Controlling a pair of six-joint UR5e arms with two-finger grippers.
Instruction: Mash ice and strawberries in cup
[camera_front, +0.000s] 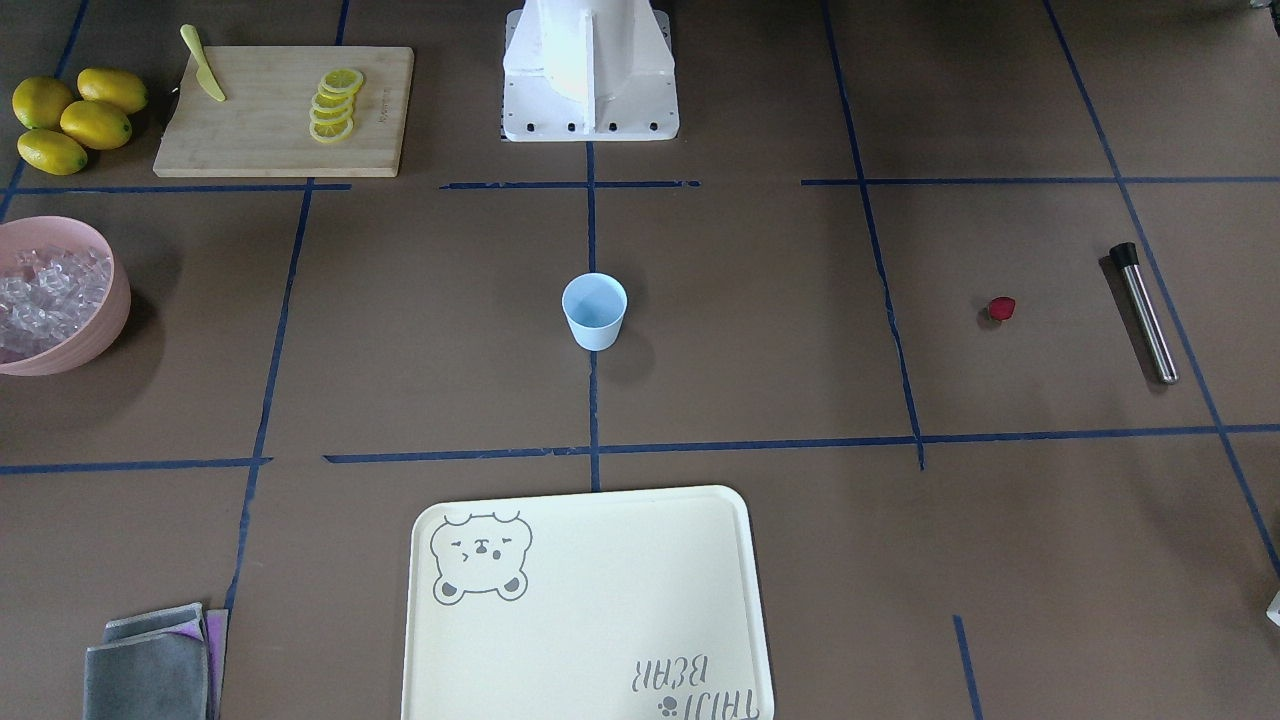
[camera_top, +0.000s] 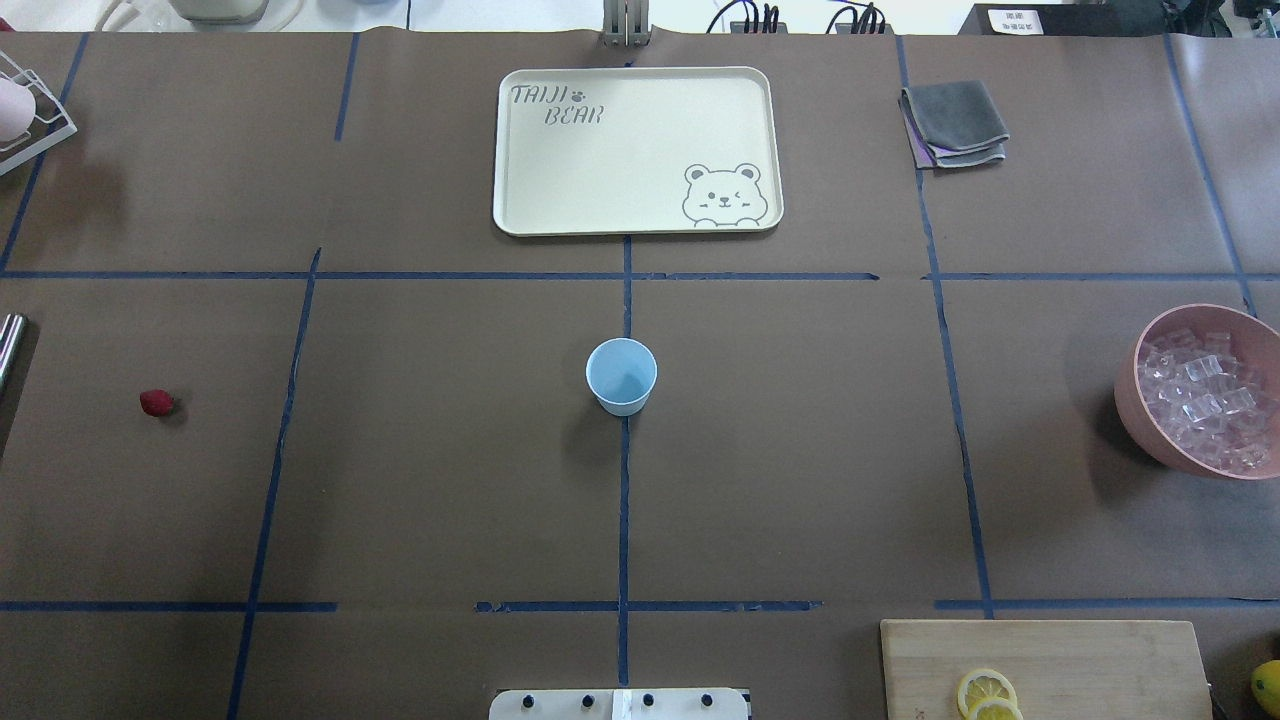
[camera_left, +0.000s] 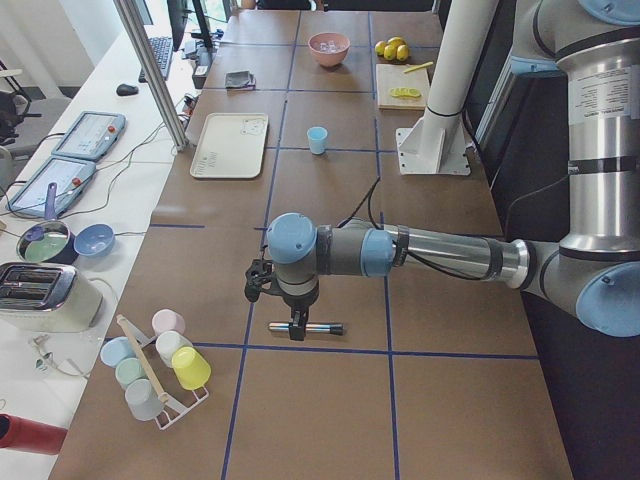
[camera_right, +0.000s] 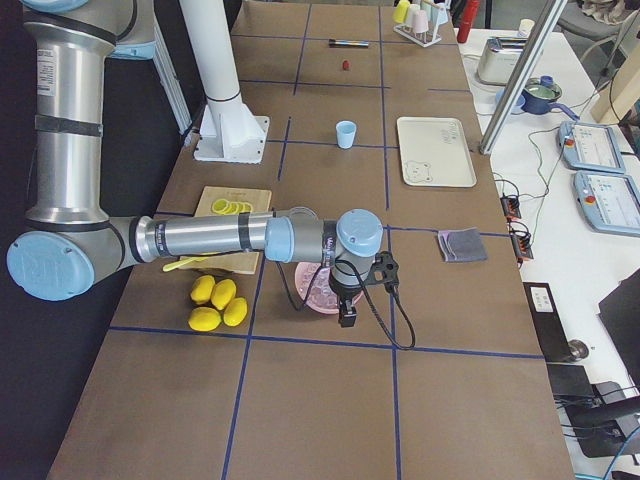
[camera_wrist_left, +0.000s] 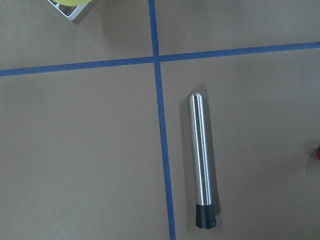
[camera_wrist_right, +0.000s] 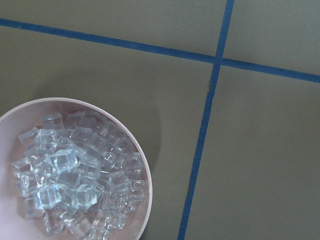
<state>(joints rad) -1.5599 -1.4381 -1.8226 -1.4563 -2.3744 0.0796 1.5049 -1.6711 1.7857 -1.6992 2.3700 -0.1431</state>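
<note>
Ice (camera_wrist_right: 75, 175) fills pink bowl (camera_front: 100, 325), cup (camera_top: 621, 378) stands empty; left pincer (camera_left: 296, 328), right pincer (camera_right: 347, 317): opening cannot be told.

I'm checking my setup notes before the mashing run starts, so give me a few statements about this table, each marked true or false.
1. The small pale-blue plastic cup is empty. True.
2. The clear ice cubes sit in the large pink bowl. True.
3. The dark-red strawberry piece lies in the pink bowl. False: it lies on the bare table, far from the bowl.
4. The steel rod with a black tip stands upright in the cup. False: it lies flat on the table.
</note>
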